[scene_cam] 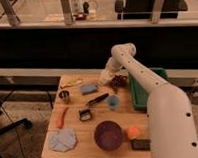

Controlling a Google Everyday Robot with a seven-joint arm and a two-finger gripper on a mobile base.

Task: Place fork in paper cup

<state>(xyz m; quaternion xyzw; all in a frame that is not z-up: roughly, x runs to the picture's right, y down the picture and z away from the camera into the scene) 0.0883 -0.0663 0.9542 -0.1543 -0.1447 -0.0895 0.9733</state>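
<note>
The fork [97, 99], a dark-handled utensil, lies flat at the middle of the wooden table [81, 150]. The small blue paper cup [112, 102] stands upright just right of the fork's end. My gripper [104, 79] hangs from the white arm over the back edge of the table, behind the fork and cup and apart from both. It is beside a blue sponge [89, 88] and a dark red grape bunch [117, 82].
A green bin [143, 91] is at the right edge. A metal cup [64, 96], a banana [71, 83], a carrot [62, 117], a blue cloth [63, 139], a purple bowl [108, 134], an orange [132, 133] and small dark items [85, 114] are spread around.
</note>
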